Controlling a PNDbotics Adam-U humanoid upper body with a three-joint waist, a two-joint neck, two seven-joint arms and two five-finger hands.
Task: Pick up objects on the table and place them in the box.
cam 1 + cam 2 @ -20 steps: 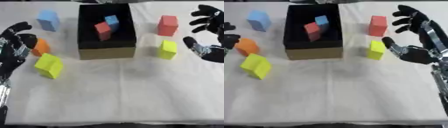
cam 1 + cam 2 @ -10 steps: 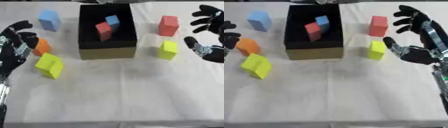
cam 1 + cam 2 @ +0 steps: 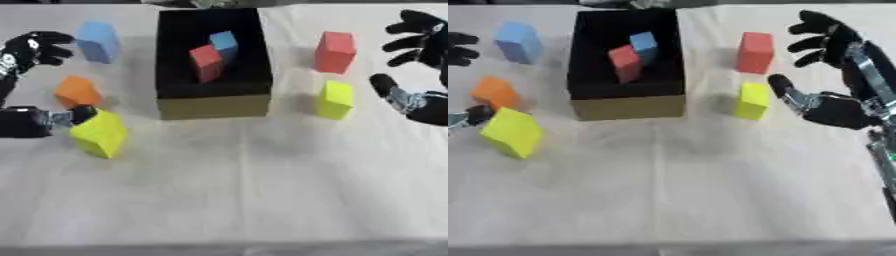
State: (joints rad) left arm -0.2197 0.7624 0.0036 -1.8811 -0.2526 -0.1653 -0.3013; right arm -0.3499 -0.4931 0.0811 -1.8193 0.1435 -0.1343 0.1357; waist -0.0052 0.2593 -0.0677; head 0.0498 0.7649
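Observation:
A black box (image 3: 175,90) with tan sides stands at the back centre, with a red block (image 3: 206,62) and a blue block (image 3: 224,44) inside. To its left lie a light blue block (image 3: 97,41), an orange block (image 3: 77,91) and a tilted yellow block (image 3: 99,133). To its right stand a red block (image 3: 754,52) and a yellow block (image 3: 752,100). My left hand (image 3: 24,60) is open at the left edge, spread around the orange block, thumb above the yellow block's corner. My right hand (image 3: 837,95) is open, just right of the right-side red and yellow blocks, holding nothing.
A white cloth (image 3: 245,190) covers the table; its whole near half is bare. The table's front edge runs along the bottom of the views.
My left hand has turned nearly in place and spread wider around the orange block. The right hand has barely moved. The blocks stay where they were.

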